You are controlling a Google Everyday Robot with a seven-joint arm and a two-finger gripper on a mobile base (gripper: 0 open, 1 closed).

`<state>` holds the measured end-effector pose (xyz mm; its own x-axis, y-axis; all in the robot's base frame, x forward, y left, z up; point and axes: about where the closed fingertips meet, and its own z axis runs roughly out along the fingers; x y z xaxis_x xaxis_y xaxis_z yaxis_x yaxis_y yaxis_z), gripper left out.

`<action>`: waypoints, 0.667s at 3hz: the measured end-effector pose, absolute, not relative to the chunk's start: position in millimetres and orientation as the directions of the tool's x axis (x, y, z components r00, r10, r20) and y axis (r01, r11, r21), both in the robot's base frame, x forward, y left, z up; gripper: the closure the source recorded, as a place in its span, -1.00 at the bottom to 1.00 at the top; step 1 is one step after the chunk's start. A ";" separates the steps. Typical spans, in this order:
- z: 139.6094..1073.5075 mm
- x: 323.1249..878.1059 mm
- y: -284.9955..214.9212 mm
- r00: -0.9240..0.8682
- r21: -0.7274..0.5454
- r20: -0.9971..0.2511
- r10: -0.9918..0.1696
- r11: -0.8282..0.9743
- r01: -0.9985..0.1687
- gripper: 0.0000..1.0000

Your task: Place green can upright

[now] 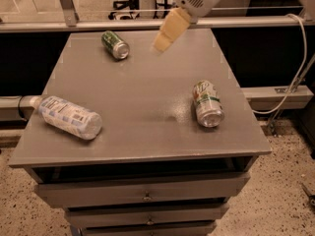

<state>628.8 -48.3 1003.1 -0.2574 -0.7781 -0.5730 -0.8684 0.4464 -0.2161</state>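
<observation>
Counter (142,102): grey top over stacked drawers (142,193).
Clear plastic bottle (69,118): on its side near the front left, cap pointing left; label print unreadable.
Pincer (160,44): pale yellow, above the counter's back, right of the green can; apart or together cannot be told.
Silver-white can (207,103): on its side at right; green-red logo, lettering unreadable.
Green can (115,44): on its side at back left, silver end facing front-right.

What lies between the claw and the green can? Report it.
Nothing: the camera view shows only bare grey tabletop between the claw, hovering above its far end, and the green can, lying on its side there.
</observation>
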 end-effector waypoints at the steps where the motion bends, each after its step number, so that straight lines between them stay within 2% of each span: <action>1: 988.1 673.8 3.1 -0.273 -0.181 -0.665 -0.695 0.505 -0.844 -1.00; 2: 970.1 729.7 67.6 -0.324 -0.114 -0.735 -0.596 0.579 -0.807 -1.00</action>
